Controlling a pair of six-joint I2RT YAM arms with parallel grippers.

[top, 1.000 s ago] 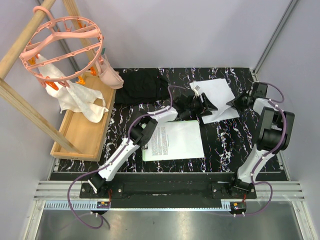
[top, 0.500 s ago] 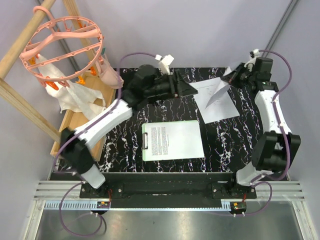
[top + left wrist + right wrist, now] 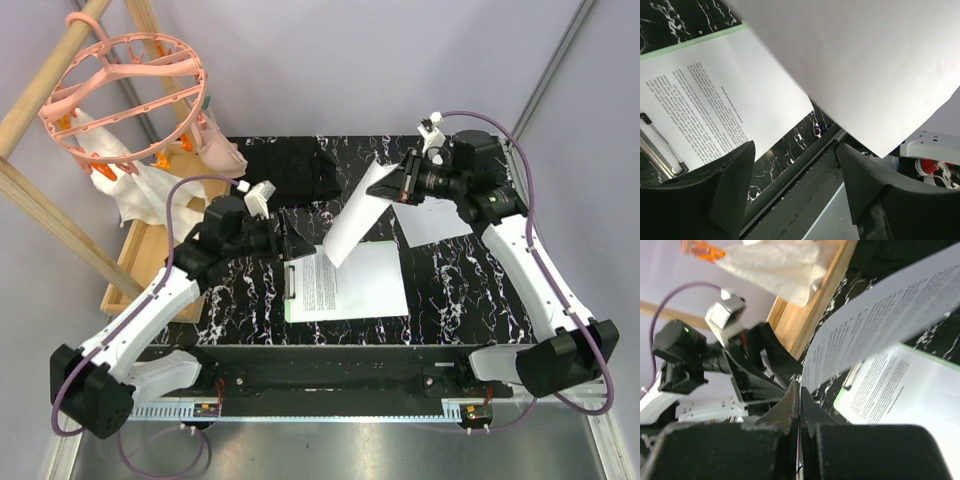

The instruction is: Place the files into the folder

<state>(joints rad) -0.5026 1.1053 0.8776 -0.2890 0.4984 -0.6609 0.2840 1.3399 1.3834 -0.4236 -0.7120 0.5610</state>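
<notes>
**Desk:** Where's the folder from your seat?

**Me:** The folder (image 3: 290, 308) lies flat near the centre of the counter (image 3: 250, 290). Its clip end points to 9 o'clock, and one printed sheet (image 3: 350, 283) already rests on it

**Desk:** And your left side?

**Me:** My left jaws hover just off the folder's 10 o'clock corner, beside the clip. They are spread apart with nothing between them. I judge that spot suits working the clip or steadying the board when a page lands

**Desk:** The right?

**Me:** My right jaws sit at 1 o'clock from the folder, pinched together on one edge of the held sheet (image 3: 355, 215). The page hangs down and curls, with its free end over the folder's far edge. I can't tell whether it touches. Gripping a single edge lets the loose end lead, so I'd expect to drape it onto the stack

**Desk:** Anything beyond?

**Me:** A spare sheet (image 3: 432, 222) lies flat at 2 o'clock, to be filed later. The black fabric (image 3: 290, 170) at the far side isn't mine to move
</notes>
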